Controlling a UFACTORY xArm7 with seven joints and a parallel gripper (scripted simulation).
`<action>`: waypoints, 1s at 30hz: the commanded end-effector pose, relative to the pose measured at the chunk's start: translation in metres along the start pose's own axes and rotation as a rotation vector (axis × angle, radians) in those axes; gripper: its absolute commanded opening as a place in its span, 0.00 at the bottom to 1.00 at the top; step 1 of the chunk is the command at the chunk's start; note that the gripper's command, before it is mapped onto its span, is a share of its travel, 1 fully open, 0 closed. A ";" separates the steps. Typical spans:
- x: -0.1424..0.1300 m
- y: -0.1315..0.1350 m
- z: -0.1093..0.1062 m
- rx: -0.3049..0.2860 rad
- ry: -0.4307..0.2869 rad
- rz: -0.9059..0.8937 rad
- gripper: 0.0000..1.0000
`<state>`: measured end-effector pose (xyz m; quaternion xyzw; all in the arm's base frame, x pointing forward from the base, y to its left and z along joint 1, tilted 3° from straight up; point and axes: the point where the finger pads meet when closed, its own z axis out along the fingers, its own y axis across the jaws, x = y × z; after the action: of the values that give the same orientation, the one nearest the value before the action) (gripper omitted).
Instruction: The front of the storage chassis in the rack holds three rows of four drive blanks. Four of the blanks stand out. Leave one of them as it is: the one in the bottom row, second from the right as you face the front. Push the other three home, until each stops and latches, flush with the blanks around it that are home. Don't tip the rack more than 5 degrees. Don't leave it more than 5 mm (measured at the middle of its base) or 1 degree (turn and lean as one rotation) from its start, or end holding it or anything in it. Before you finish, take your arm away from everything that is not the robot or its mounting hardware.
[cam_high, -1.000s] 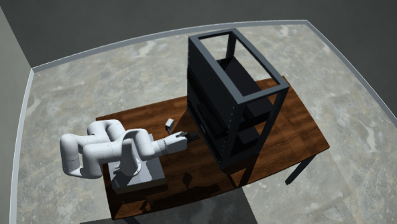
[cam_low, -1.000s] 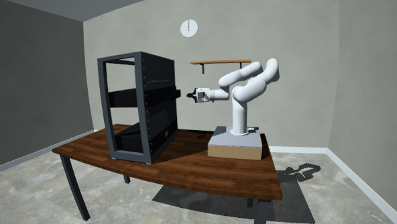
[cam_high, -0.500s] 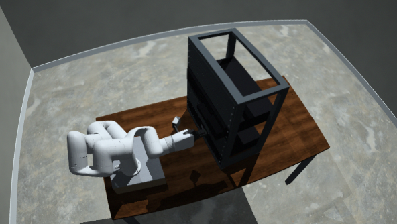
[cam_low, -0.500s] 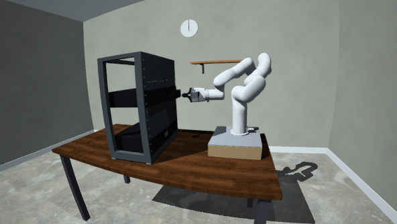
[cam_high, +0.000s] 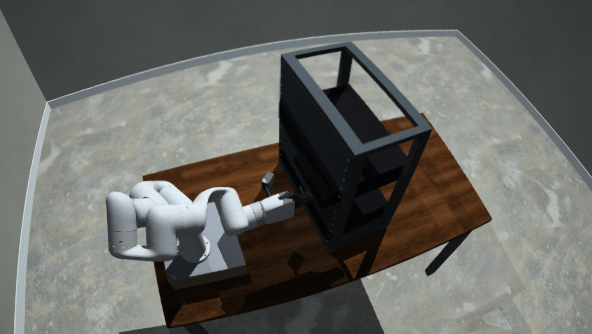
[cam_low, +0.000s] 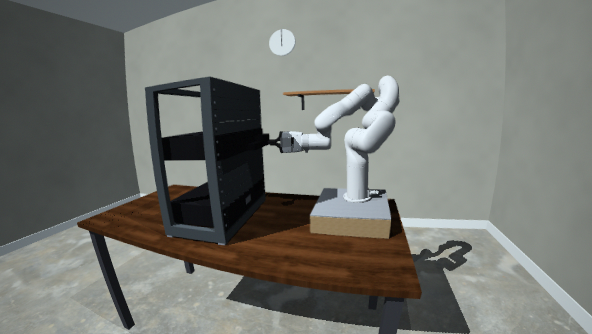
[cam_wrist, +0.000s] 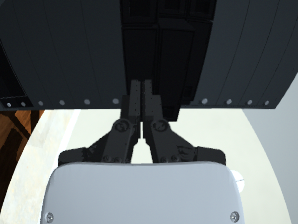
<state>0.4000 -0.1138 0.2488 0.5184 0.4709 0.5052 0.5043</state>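
Observation:
The dark open-frame rack (cam_high: 387, 140) (cam_low: 209, 150) stands on the wooden table (cam_high: 440, 200) (cam_low: 300, 260). The black storage chassis (cam_low: 200, 146) (cam_wrist: 67, 36) sits at mid height in it, and its front (cam_high: 310, 175) faces my arm. My gripper (cam_high: 299, 197) (cam_low: 273, 142) (cam_wrist: 141, 92) is shut and empty. Its closed fingertips point level at the chassis front and touch or nearly touch a dark drive blank (cam_wrist: 156, 30) straight ahead of them. The single blanks are too dark to tell apart in the top and exterior views. I cannot tell which ones stand out.
My arm's grey pedestal (cam_high: 220, 255) (cam_low: 350, 220) stands on the table near the rack's front. Another dark unit (cam_low: 192, 207) lies on the rack's lowest level. A wooden wall shelf (cam_low: 315, 92) hangs behind the arm.

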 end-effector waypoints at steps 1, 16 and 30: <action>0.000 0.001 0.001 -0.002 0.000 -0.002 0.00; 0.000 0.000 0.004 -0.002 0.000 -0.002 0.00; 0.000 0.000 0.014 -0.002 0.000 -0.002 0.00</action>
<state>0.4109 -0.1135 0.2482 0.5183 0.4711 0.5051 0.5043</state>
